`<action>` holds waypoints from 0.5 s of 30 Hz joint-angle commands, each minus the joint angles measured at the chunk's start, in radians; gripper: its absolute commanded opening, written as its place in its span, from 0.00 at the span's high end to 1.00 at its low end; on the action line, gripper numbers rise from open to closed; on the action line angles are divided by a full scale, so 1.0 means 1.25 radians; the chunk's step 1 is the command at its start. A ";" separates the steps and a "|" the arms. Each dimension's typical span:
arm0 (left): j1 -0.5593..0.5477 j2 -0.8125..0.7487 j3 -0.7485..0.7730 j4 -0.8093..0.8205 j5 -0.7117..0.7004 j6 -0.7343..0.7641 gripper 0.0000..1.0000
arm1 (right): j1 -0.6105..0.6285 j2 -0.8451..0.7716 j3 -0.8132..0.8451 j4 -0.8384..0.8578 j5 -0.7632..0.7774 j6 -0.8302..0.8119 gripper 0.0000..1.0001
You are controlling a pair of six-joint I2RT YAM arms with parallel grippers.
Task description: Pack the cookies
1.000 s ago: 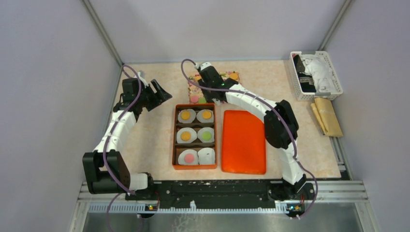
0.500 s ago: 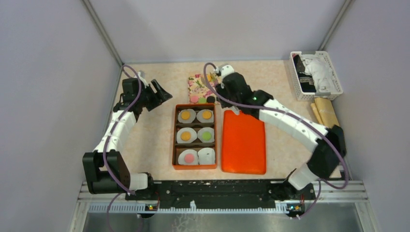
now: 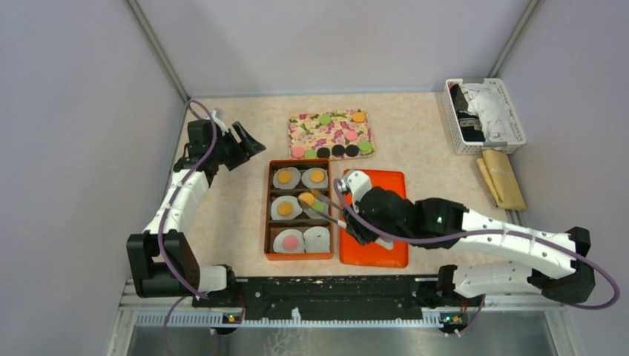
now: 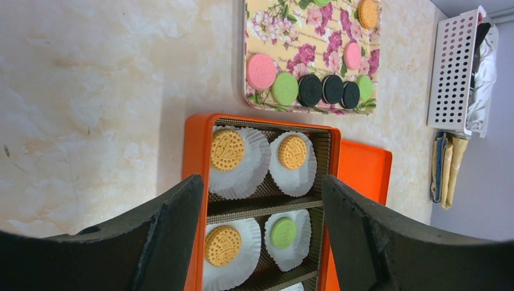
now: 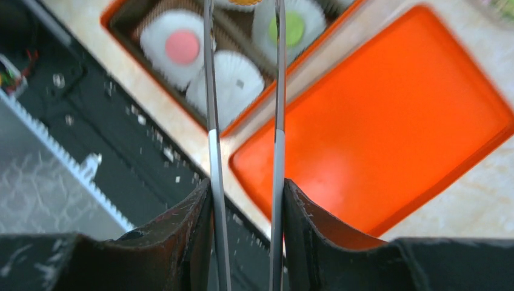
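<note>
Several cookies (image 3: 337, 150) in pink, green, black and orange lie on the floral board (image 3: 330, 133). The orange box (image 3: 267, 215) holds white paper cups; five carry a cookie (image 4: 223, 245), and the near right cup (image 5: 232, 82) has none. My right gripper (image 5: 245, 188) is shut on metal tongs (image 5: 212, 121). The tongs' tips pinch an orange cookie (image 3: 306, 198) over the middle of the box. My left gripper (image 4: 262, 185) hangs open and holds nothing, left of the box's far end.
An orange lid (image 3: 374, 256) lies right of the box, partly under my right arm. A white basket (image 3: 483, 115) and a tan folded bag (image 3: 503, 178) sit at the far right. The black base rail (image 3: 326, 289) runs along the near edge.
My right arm has swung from the floral board back toward me and now holds the tongs with an orange cookie over the box. The left arm has not moved.
</note>
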 commanded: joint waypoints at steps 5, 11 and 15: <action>0.005 -0.030 -0.004 0.023 0.023 -0.012 0.23 | 0.188 -0.022 -0.048 -0.132 0.079 0.226 1.00; 0.005 -0.056 -0.003 0.011 0.017 -0.004 0.22 | 0.234 0.004 -0.103 -0.115 0.082 0.281 1.00; 0.005 -0.059 -0.003 0.012 0.019 -0.004 0.22 | 0.235 0.006 -0.115 -0.096 0.107 0.284 1.00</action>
